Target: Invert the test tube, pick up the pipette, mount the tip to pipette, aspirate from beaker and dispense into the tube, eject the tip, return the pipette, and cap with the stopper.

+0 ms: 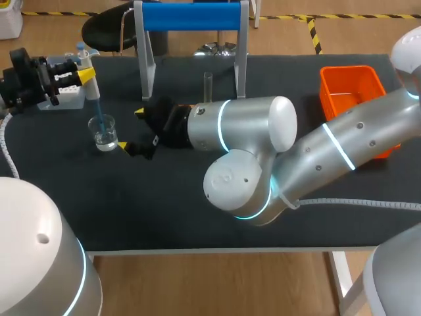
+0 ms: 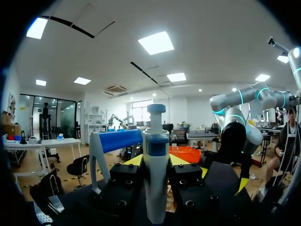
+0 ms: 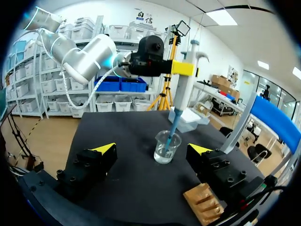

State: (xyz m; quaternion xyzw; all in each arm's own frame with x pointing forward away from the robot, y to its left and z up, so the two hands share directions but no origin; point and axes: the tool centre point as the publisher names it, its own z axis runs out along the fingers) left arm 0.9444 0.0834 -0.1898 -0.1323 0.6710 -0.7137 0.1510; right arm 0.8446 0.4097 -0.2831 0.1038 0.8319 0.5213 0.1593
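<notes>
My left gripper point(image 1: 84, 74) is shut on the white pipette point(image 1: 92, 82) and holds it upright over the glass beaker point(image 1: 104, 132). The pipette's blue tip point(image 1: 100, 117) dips into the clear liquid. In the left wrist view the pipette point(image 2: 155, 165) stands clamped between the left gripper's point(image 2: 155, 162) yellow tips. My right gripper point(image 1: 131, 130) is open just right of the beaker. In the right wrist view the beaker point(image 3: 166, 147) and the blue tip point(image 3: 174, 127) lie just ahead of the right gripper point(image 3: 153, 149), between its spread fingers. A clear test tube point(image 1: 208, 85) stands upright at the back.
A blue-topped stand point(image 1: 191, 16) rises at the back, behind the tube. A white tip box point(image 1: 66, 99) sits at the far left, under my left gripper. An orange bin point(image 1: 352, 92) sits at the right, partly hidden by my right arm point(image 1: 263, 131).
</notes>
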